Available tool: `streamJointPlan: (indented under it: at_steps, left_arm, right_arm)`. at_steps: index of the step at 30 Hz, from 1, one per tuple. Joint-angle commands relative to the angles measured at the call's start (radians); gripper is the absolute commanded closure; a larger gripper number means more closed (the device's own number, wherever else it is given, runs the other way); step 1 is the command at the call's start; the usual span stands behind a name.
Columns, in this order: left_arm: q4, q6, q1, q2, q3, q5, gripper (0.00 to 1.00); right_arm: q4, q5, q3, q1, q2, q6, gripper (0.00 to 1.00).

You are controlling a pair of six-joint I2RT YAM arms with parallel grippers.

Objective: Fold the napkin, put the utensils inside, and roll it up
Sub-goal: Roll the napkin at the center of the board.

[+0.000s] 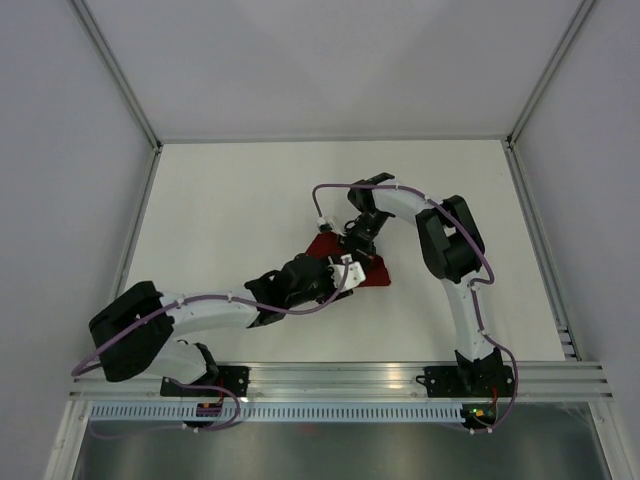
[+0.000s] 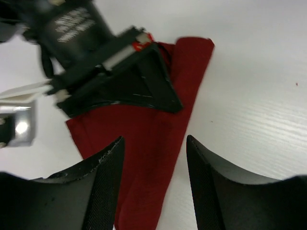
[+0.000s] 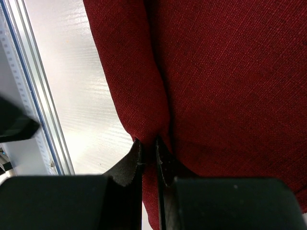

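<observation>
The dark red napkin point(image 1: 372, 273) lies folded into a narrow wedge on the white table, mostly hidden under both grippers in the top view. In the left wrist view the napkin point(image 2: 148, 143) runs between my open left gripper point(image 2: 154, 146), whose fingers straddle its lower part. My right gripper point(image 3: 149, 143) is shut on a fold of the napkin point(image 3: 230, 86) and pinches the rolled edge. In the top view my left gripper point(image 1: 340, 272) and right gripper point(image 1: 352, 245) meet over the cloth. The fork is not visible in any view.
The metal rail at the table's near edge point(image 1: 340, 380) shows in the right wrist view as well point(image 3: 36, 105). Grey walls enclose the table on three sides. The right arm's black fingers pinch the napkin's near edge.
</observation>
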State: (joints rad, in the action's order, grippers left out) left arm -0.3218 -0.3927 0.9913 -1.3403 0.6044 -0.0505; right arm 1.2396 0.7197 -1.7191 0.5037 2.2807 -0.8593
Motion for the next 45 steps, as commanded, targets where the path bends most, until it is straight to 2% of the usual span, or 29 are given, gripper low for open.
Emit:
streamJointPlan:
  at_steps: [1,8,17,25,26,28,30,31,32,36,39,45]
  left_arm:
    - [0.05,-0.1,0.03,-0.106,0.063,0.017,0.4]
    - [-0.01,-0.115,0.029,-0.235,0.075,0.023,0.4]
    - [-0.056,-0.094,0.012,-0.312,0.08,0.023,0.41]
    - [-0.08,-0.044,0.012,-0.381,0.08,0.005,0.55]
    - [-0.077,-0.043,0.012,-0.387,0.081,0.005,0.59]
    - [-0.056,-0.041,0.012,-0.404,0.095,0.011,0.74]
    - [-0.053,-0.043,0.012,-0.41,0.097,0.029,0.89]
    - [-0.053,-0.046,0.012,-0.41,0.095,0.041,0.94]
    - [-0.056,-0.049,0.01,-0.413,0.095,0.046,0.98]
    - [-0.045,-0.055,-0.028,-0.434,0.115,0.165,0.98]
    - [-0.054,-0.046,-0.051,-0.459,0.133,0.228,0.98]
    - [-0.051,-0.048,-0.066,-0.503,0.184,0.3,0.98]
  right_arm:
    - [-0.101,-0.243,0.046,0.015,0.125,-0.043,0.99]
    - [-0.106,-0.246,0.049,0.015,0.117,-0.032,0.99]
    - [-0.109,-0.232,0.055,0.015,0.115,-0.026,0.98]
    - [-0.124,-0.217,0.078,0.015,0.094,-0.017,0.96]
    - [-0.126,-0.212,0.081,0.016,0.089,-0.014,0.94]
    - [-0.126,-0.207,0.088,0.013,0.074,-0.014,0.92]
    - [-0.138,-0.194,0.101,0.004,0.05,-0.006,0.78]
    - [-0.144,-0.187,0.108,0.004,0.039,-0.003,0.78]
    - [-0.167,-0.181,0.116,-0.008,0.025,0.009,0.71]
    - [-0.226,-0.157,0.179,-0.062,-0.055,0.031,0.54]
    - [-0.201,-0.092,0.191,-0.134,-0.093,0.019,0.49]
    - [-0.223,-0.074,0.208,-0.269,-0.148,0.046,0.5]
